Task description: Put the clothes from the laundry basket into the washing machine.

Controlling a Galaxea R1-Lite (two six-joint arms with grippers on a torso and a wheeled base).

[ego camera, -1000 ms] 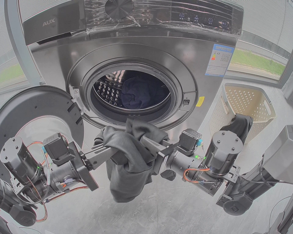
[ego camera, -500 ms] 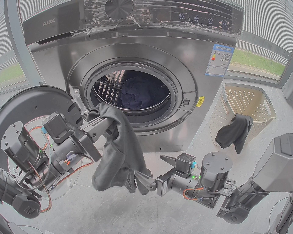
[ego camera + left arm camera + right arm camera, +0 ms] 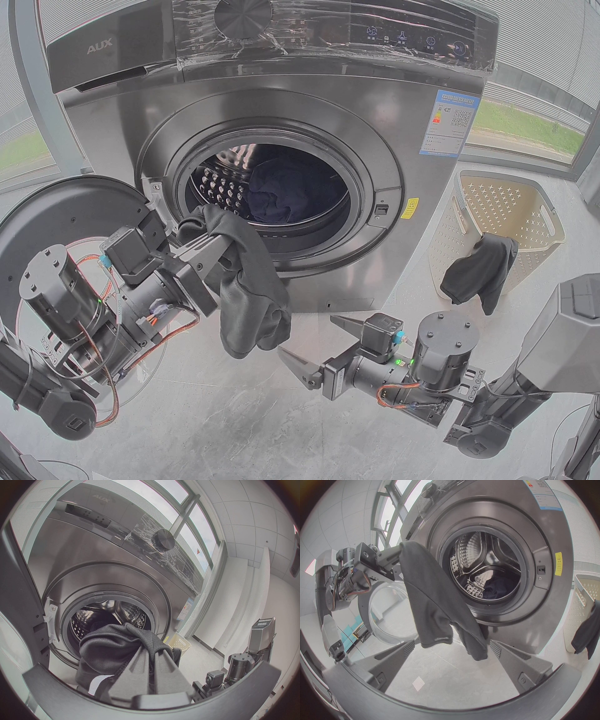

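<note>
My left gripper [image 3: 209,244] is shut on a dark grey garment [image 3: 253,287] that hangs from it just below the lower left rim of the washing machine [image 3: 281,106] opening. The left wrist view has the garment [image 3: 109,645] bunched over the shut fingers [image 3: 140,673], facing the drum. A dark blue cloth [image 3: 287,190] lies inside the drum. My right gripper [image 3: 312,347] is open and empty, well above the floor, right of the hanging garment [image 3: 437,598]. Another dark garment [image 3: 481,269] drapes over the rim of the beige laundry basket [image 3: 531,212] at the right.
The round washer door [image 3: 69,219] stands swung open at the left, close behind my left arm. Grey floor [image 3: 281,425] lies free below both arms. Windows flank the machine.
The right gripper let go of the grey garment and dropped a little, now open. The left gripper moved the garment toward the drum opening, and the cloth swung clear of the right fingers.
</note>
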